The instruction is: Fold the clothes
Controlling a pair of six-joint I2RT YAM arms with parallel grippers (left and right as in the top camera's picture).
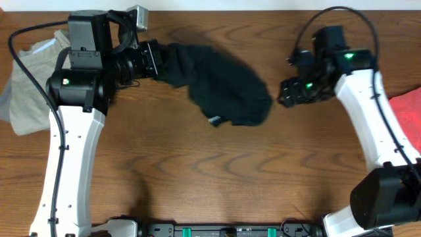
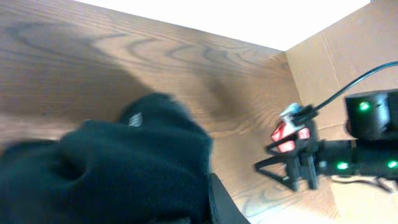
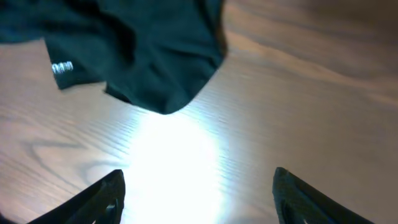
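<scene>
The left hand (image 1: pixel 156 59) is closed tight on the upper-left end of the black T-shirt (image 1: pixel 223 85) — in its wrist view, bunched dark fabric fills the lower frame. From that grip the shirt hangs in the air above the worktop (image 1: pixel 217 171), with a small white logo print (image 1: pixel 215 120) at its lower edge. The right hand (image 1: pixel 286 92) sits just beside the shirt's right edge, its fingers (image 3: pixel 102 199) spread wide and holding nothing. Beige trousers (image 1: pixel 29 99) lie at the far left — a red cloth (image 1: pixel 408 108) at the far right.

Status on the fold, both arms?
Left jaws shut on black T-shirt, held up above the table. Right jaws open, empty, beside it. Khaki trousers, red cloth at edges, apart.
</scene>
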